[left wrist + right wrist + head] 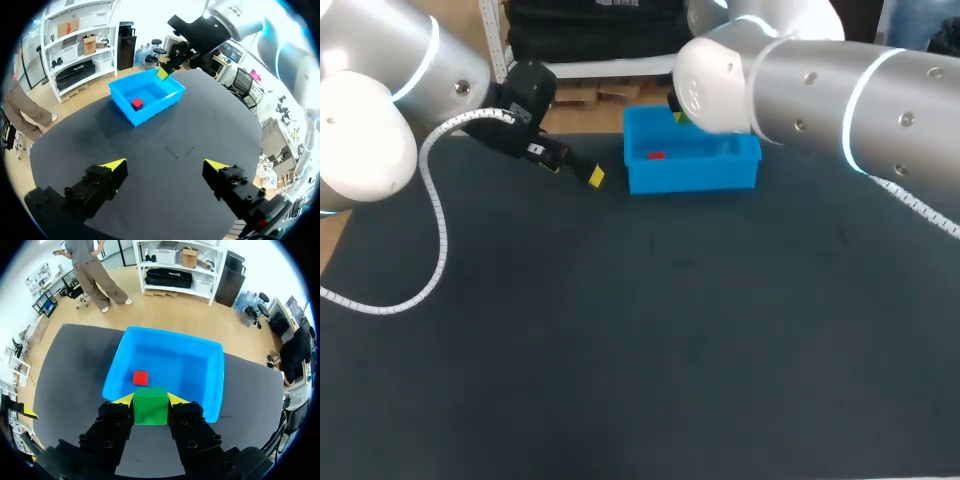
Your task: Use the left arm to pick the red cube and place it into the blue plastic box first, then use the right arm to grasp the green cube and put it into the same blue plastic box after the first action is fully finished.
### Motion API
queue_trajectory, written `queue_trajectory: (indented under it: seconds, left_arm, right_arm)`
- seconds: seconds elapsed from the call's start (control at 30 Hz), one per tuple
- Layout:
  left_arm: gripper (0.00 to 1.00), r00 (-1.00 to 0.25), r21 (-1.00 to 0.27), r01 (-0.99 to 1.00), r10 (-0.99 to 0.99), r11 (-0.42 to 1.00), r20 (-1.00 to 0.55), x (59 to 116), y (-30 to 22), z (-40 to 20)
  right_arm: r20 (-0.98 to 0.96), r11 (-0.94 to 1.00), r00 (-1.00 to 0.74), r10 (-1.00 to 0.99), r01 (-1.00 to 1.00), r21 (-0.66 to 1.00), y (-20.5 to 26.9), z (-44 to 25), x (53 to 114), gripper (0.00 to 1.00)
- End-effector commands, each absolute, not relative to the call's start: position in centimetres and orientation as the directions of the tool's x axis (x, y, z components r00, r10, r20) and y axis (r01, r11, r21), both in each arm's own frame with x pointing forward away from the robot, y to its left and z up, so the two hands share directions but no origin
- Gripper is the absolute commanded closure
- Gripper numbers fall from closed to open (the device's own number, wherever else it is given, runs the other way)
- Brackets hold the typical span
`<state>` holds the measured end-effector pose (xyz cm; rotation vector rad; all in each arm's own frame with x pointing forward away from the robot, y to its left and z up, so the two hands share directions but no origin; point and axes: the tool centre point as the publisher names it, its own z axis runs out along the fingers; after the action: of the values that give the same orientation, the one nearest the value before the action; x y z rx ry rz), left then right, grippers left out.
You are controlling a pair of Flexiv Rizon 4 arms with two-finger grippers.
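The blue plastic box (692, 176) stands at the far middle of the table, with the red cube (656, 155) lying inside it near its left end. The same box (212, 385) and red cube (140, 377) show below my right gripper (150, 401), which is shut on the green cube (150, 405) and hangs above the box's near rim. In the head view my right arm hides most of that gripper; a bit of green cube (680, 119) peeks out over the box's back edge. My left gripper (165, 167) stands open and empty, off to the box's left (582, 170).
The table (650, 340) is a dark mat with nothing else on it. A white coiled cable (438, 215) from my left arm loops over the left part of the table.
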<state>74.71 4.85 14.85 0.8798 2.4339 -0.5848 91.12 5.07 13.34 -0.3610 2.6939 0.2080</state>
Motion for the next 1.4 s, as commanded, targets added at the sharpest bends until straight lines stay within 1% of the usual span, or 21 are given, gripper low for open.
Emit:
queue_trajectory:
  seconds: [0.03, 0.93, 0.97, 1.03, 1.4]
  left_arm:
    - [0.0, -0.678, -0.226, 0.675, 0.47, 0.702, -0.565, 74.8, 4.8, 14.9]
    - [0.0, -0.678, -0.226, 0.675, 0.47, 0.702, -0.565, 74.8, 4.8, 14.9]
    - [0.0, -0.678, -0.226, 0.675, 0.47, 0.702, -0.565, 74.8, 4.8, 14.9]
    - [0.0, -0.678, -0.226, 0.675, 0.47, 0.702, -0.565, 74.8, 4.8, 14.9]
    - [0.0, -0.678, -0.226, 0.675, 0.47, 0.702, -0.565, 74.8, 4.8, 14.9]
  right_arm:
    - [-0.406, 0.955, -0.886, -0.225, -0.283, 0.089, 5.6, 12.7, 92.0, 1.0]
    - [-0.381, 0.956, -0.89, -0.251, -0.29, 0.048, 7.4, 9.4, 94.1, 1.0]
    - [-0.379, 0.956, -0.888, -0.262, -0.293, 0.026, 7.4, 9.3, 94.1, 0.78]
    - [-0.384, 0.96, -0.887, -0.257, -0.28, 0.004, 7.3, 9.3, 94.1, 0.0]
    - [-0.373, 0.957, -0.889, -0.265, -0.291, 0.013, 7.1, 9.4, 94.0, 0.0]
